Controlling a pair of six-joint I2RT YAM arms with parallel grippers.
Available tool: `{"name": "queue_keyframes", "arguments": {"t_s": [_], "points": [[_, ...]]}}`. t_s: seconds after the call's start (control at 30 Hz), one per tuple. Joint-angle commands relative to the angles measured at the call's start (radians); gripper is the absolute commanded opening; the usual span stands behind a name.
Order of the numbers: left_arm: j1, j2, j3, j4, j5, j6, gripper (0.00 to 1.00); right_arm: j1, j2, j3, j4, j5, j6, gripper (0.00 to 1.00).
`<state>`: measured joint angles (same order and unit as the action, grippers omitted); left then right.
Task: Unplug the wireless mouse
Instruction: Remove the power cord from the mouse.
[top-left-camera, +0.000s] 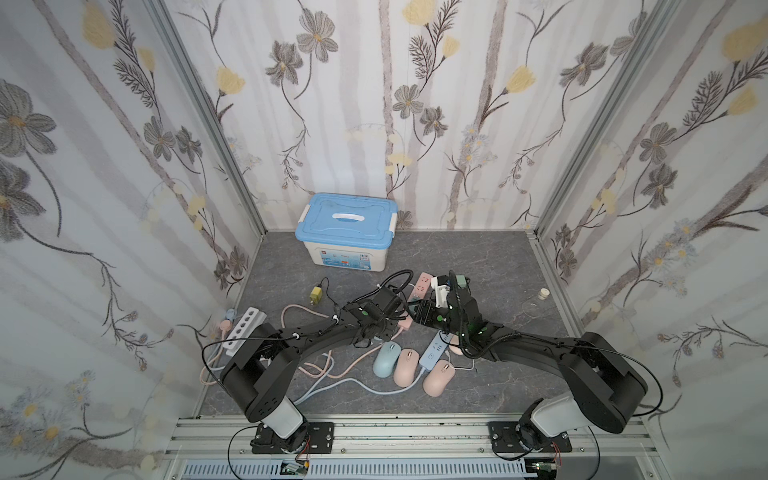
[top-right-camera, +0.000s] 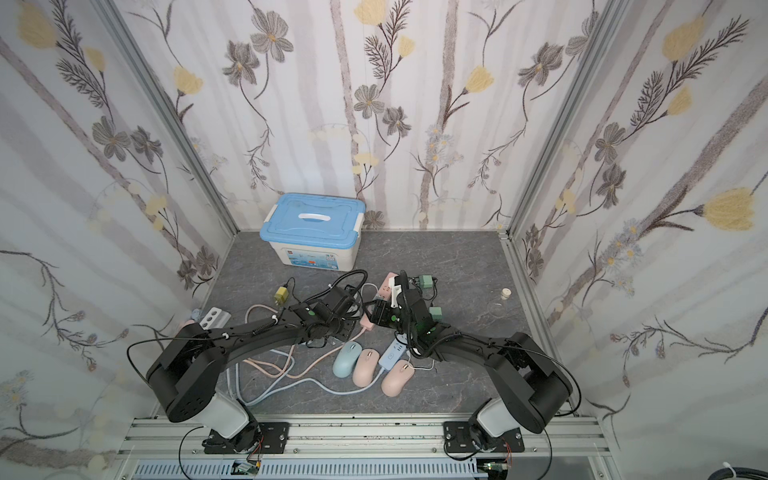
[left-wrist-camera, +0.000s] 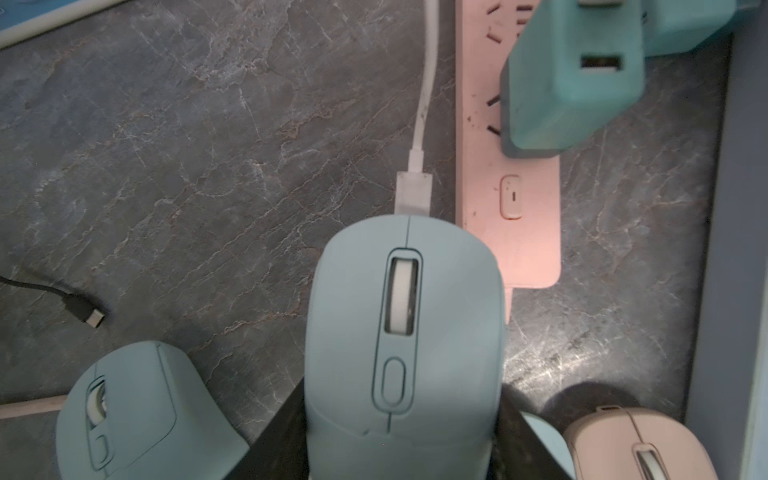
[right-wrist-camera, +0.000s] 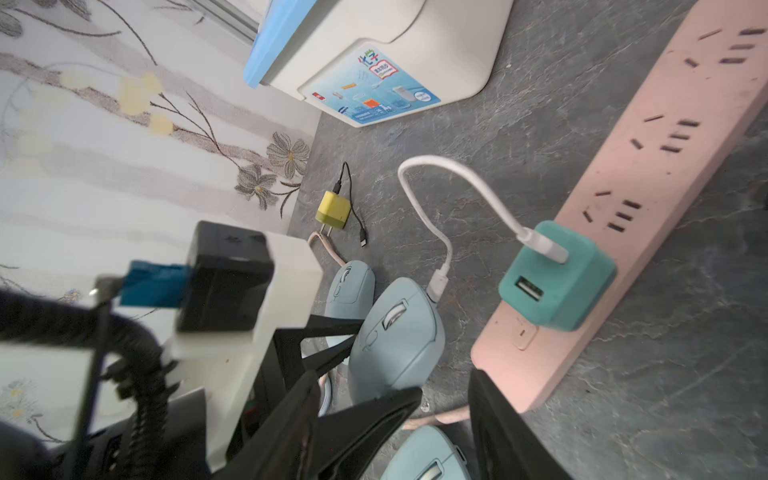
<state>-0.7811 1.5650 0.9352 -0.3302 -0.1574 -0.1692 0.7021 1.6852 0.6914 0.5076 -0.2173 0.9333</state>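
Observation:
A light blue wireless mouse (left-wrist-camera: 403, 332) (right-wrist-camera: 395, 336) sits between the jaws of my left gripper (left-wrist-camera: 405, 382), which is shut on its sides. A white cable (right-wrist-camera: 436, 199) (left-wrist-camera: 424, 104) is plugged into the mouse's front end. The cable runs to a teal charger (right-wrist-camera: 557, 286) (left-wrist-camera: 569, 91) seated in a pink power strip (right-wrist-camera: 665, 166) (top-left-camera: 419, 286). My right gripper (right-wrist-camera: 446, 384) stands open beside the strip's near end, close to the mouse, with nothing gripped. In both top views the two grippers meet over the strip and hide the held mouse.
A blue-lidded storage box (top-left-camera: 347, 230) stands at the back. A yellow charger (top-left-camera: 316, 294), a white power strip (top-left-camera: 243, 330), a blue power strip (top-left-camera: 434, 351), another blue mouse (top-left-camera: 386, 359), two pink mice (top-left-camera: 406, 368) and tangled cords lie around the arms. A small bottle (top-left-camera: 543, 294) is at the right.

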Motion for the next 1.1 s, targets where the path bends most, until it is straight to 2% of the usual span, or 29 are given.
{"name": "queue_keyframes", "arguments": {"t_s": [0.0,0.3,0.47,0.83,1.07], "points": [[-0.004,-0.042,-0.029,0.053,-0.018,0.019,0.00,0.004,0.055,0.039,0.071,-0.002,0.064,0.55],[-0.012,-0.073,-0.055,0.069,-0.030,0.022,0.00,0.007,0.189,0.193,-0.008,0.037,0.154,0.43],[-0.012,-0.081,-0.064,0.082,-0.033,0.018,0.00,0.015,0.224,0.200,-0.011,0.045,0.194,0.41],[-0.010,-0.088,-0.078,0.104,-0.013,0.016,0.00,0.013,0.289,0.161,0.166,-0.009,0.295,0.35],[-0.010,-0.085,-0.080,0.111,0.002,0.016,0.00,0.009,0.313,0.152,0.248,-0.008,0.348,0.27]]}}
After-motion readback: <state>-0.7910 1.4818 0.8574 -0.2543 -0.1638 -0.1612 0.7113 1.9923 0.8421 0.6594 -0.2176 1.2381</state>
